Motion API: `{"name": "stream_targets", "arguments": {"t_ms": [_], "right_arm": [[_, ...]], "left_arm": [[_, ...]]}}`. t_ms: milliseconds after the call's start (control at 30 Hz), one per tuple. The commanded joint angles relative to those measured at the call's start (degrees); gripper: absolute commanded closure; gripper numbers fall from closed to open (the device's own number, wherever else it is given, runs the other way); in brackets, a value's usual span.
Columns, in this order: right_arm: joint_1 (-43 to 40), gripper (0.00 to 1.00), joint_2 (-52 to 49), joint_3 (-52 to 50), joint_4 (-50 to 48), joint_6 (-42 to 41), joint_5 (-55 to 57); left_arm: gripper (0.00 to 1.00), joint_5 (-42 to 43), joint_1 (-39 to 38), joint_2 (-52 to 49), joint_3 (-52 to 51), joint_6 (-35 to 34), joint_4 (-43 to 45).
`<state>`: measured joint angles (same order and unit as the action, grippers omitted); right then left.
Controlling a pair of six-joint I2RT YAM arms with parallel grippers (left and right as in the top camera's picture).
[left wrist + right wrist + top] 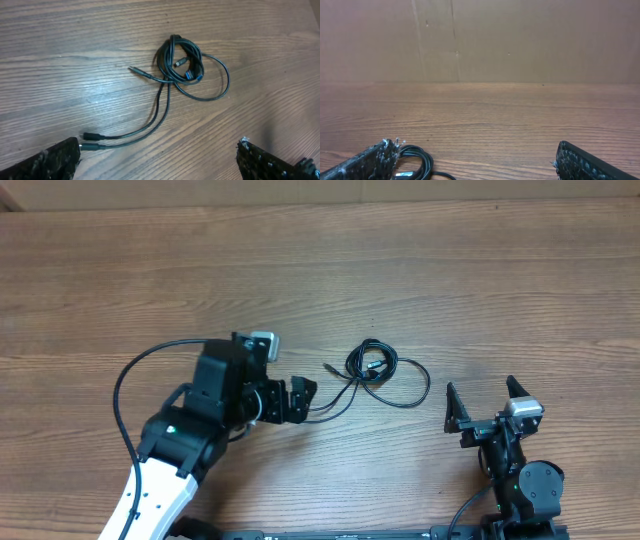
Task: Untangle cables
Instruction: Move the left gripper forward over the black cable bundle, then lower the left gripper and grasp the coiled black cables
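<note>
On the wood-grain table (320, 260) the cables (378, 372) lie coiled near the middle. The left hand (305, 400), fingers apart, faces their two trailing plug ends (90, 140), seemingly to pinch one. The right hand (482, 398) stands likewise spread, empty.

We see the cables (162, 65) coiled loosely on the surface (75, 60), ahead of our wide-open jaws. Two plug ends (90, 137) lie just beside one jaw's tip.

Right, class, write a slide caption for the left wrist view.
Two thin black cords lie tangled on a wooden table, plug ends near the open left gripper.
</note>
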<state>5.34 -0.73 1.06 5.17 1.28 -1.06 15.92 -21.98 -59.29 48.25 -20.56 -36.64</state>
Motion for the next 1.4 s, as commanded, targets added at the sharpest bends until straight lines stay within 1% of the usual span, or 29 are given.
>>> {"name": "stream_targets", "arguments": {"t_ms": [0,167,333,367,467,567,700,767,867,967,1033,1100,1133,1167,1267,1367], "right_arm": [[0.3,0.0,0.6,-0.6,-0.3,0.1,0.3],[0.3,0.0,0.6,-0.6,-0.3,0.1,0.3],[0.3,0.0,0.6,-0.6,-0.3,0.1,0.3],[0.3,0.0,0.6,-0.6,-0.3,0.1,0.3],[0.3,0.0,0.6,-0.6,-0.3,0.1,0.3],[0.3,0.0,0.6,-0.6,-0.3,0.1,0.3],[0.3,0.0,0.6,-0.6,-0.3,0.1,0.3],[0.3,0.0,0.6,-0.6,-0.3,0.1,0.3],[0.3,0.0,0.6,-0.6,-0.3,0.1,0.3],[0.3,0.0,0.6,-0.6,-0.3,0.1,0.3],[0.3,0.0,0.6,-0.6,-0.3,0.1,0.3],[0.3,0.0,0.6,-0.6,-0.3,0.1,0.3],[0.3,0.0,0.6,-0.6,-0.3,0.1,0.3],[0.3,0.0,0.6,-0.6,-0.3,0.1,0.3],[0.3,0.0,0.6,-0.6,-0.3,0.1,0.3],[0.3,0.0,0.6,-0.6,-0.3,0.1,0.3]], "left_arm": [[0.0,-3.1,-1.7,-0.3,1.5,-1.8,0.0],[0.0,-4.1,-2.1,-0.3,1.5,-2.4,-1.0],[0.06,-4.6,-2.1,-0.8,1.9,-4.1,-3.0],[0.09,-5.5,-2.1,-1.9,2.8,-4.4,-4.4],[0.13,-6.5,-2.2,-4.5,5.5,-4.3,-7.3],[0.14,-7.7,-3.4,-7.9,8.3,-4.3,-9.0],[0.14,-10.6,-6.0,-13.1,11.8,-3.9,-9.0],[0.14,-12.0,-7.6,-15.8,13.3,-4.7,-8.4],[0.17,-14.0,-9.0,-20.2,15.3,-9.0,-6.3],[0.2,-13.2,-9.7,-24.3,16.1,-12.9,-1.4],[0.21,-12.9,-9.9,-26.7,16.1,-17.2,1.6],[0.25,-12.3,-10.4,-28.9,16.1,-20.4,4.1],[0.31,-11.8,-10.6,-29.9,16.1,-20.9,5.3],[0.34,-11.3,-10.9,-31.1,16.1,-21.1,7.0],[0.33,-11.1,-11.9,-34.5,16.1,-20.9,11.3],[0.33,-11.5,-12.6,-37.4,16.1,-16.4,15.3]]}}
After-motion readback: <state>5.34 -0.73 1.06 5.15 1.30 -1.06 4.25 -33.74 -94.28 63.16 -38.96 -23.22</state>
